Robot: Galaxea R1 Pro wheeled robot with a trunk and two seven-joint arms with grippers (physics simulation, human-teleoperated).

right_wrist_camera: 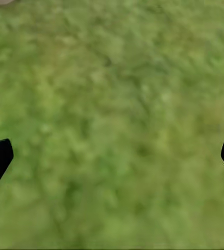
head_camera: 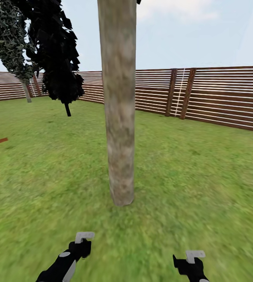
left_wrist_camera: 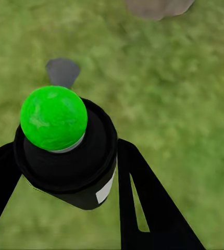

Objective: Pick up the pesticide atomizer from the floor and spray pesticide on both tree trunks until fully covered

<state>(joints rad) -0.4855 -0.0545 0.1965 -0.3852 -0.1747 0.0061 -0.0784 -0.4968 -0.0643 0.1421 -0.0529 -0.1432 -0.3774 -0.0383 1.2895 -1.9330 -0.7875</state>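
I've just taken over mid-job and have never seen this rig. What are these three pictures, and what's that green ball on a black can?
It is a simulated wheeled robot with two arms. The big picture comes from its head camera: a thick trunk stands on the grass, with a fence behind and both arms low in view. The other two look along each arm's jaws. The left gripper grips the atomizer, a black can with a green top. The right gripper is open over grass, holding nothing.
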